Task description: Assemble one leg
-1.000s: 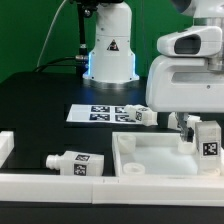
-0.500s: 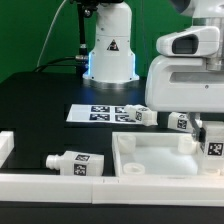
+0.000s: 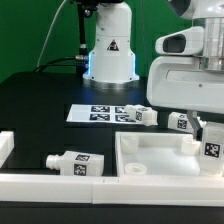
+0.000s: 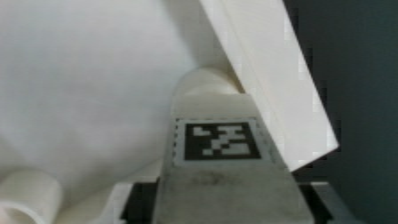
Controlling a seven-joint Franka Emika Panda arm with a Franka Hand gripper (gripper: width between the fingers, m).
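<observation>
My gripper [image 3: 209,132] is shut on a leg [image 3: 210,148], a white peg with a black-and-white tag, and holds it upright over the right near corner of the white tabletop [image 3: 150,165]. In the wrist view the held leg [image 4: 222,140] sits between my dark fingers [image 4: 146,200], its narrow end against the tabletop's raised rim [image 4: 267,70]. A second leg [image 3: 75,162] lies on the black table at the exterior view's left. Two more legs [image 3: 136,115] [image 3: 180,121] lie behind the tabletop.
The marker board [image 3: 95,113] lies flat behind the tabletop. The robot base [image 3: 108,50] stands at the back. A white wall [image 3: 60,186] runs along the front edge, with a white block [image 3: 5,148] at the left.
My gripper has closed on the held leg and turned, uncovering a leg behind the tabletop. The tabletop has shifted slightly right; the other parts have not moved.
</observation>
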